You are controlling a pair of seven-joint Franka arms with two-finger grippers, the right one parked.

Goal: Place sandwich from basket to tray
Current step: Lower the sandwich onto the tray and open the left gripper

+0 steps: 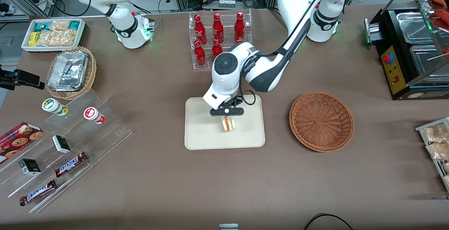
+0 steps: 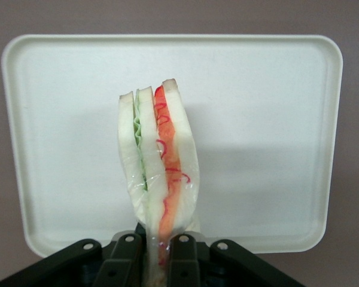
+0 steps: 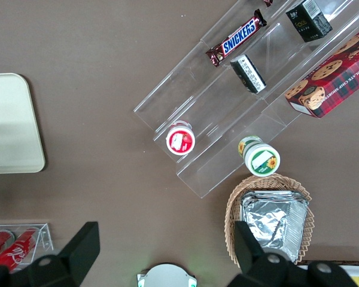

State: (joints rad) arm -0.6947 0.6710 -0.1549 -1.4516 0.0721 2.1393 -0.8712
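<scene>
My left gripper (image 1: 227, 117) is over the middle of the cream tray (image 1: 200, 139) and is shut on the sandwich (image 1: 228, 123), which hangs below it, several centimetres clear of the tray. In the left wrist view the wrapped sandwich (image 2: 158, 161) with its white bread and red and green filling is pinched by its wrapper end between the two black fingers (image 2: 184, 260), with the tray (image 2: 269, 119) under it. The reddish-brown wicker basket (image 1: 321, 121) sits empty beside the tray, toward the working arm's end of the table.
A clear rack of red bottles (image 1: 218, 33) stands farther from the front camera than the tray. Toward the parked arm's end are a tan basket with foil containers (image 1: 71, 72), a white bin of snacks (image 1: 52, 33) and a clear stepped stand with candy bars (image 1: 70, 163). A black appliance (image 1: 407, 47) stands at the working arm's end.
</scene>
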